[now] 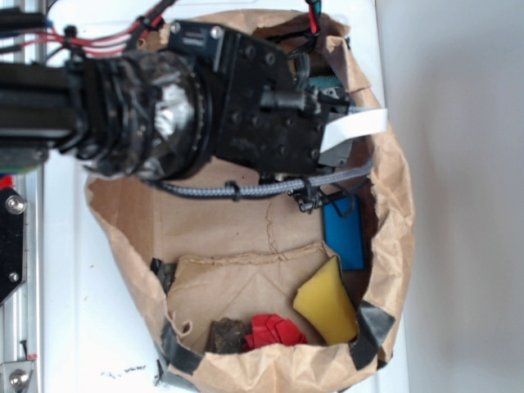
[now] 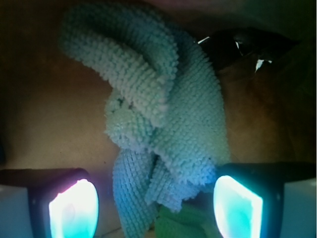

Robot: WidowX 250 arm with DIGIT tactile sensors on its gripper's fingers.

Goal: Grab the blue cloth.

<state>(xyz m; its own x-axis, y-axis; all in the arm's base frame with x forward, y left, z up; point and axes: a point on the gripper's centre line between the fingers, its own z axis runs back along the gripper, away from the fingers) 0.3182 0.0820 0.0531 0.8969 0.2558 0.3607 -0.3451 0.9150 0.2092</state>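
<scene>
**Ana:** Since the wrist view looks straight down between the fingers, where does the blue cloth (image 2: 163, 124) lie from the jaws?

**Ben:** Dead centre, and running away ahead of them. Its lower end drops into the gap between the two lit fingertips (image 2: 74, 208), while the bulk of it bunches up further forward, towards the top of that view. The long axis runs roughly along the line of sight, so it crosses the closing line almost squarely.

**Ana:** And the jaws themselves?

**Ben:** Spread wide, one finger on each side of the cloth, nothing pinched. Neither pad appears to touch the terry, though the right one sits just beside a fold.

**Ana:** What about the exterior view?

**Ben:** The gripper (image 1: 348, 135) is down inside the brown paper bag (image 1: 393, 237), near its far wall, and the arm hides nearly all of the cloth there. A dark blue block (image 1: 344, 233) lies just beside it, with a yellow piece (image 1: 327, 303) and a red thing (image 1: 274, 330) well apart at the other end.

**Ana:** Anything in the way?

**Ben:** Something green (image 2: 185, 223) pokes out under the cloth's lower end, between the fingers. My judgement: closing where they stand would catch the narrow tail, and perhaps that green thing too; reaching a little forward would meet thicker folds.
</scene>
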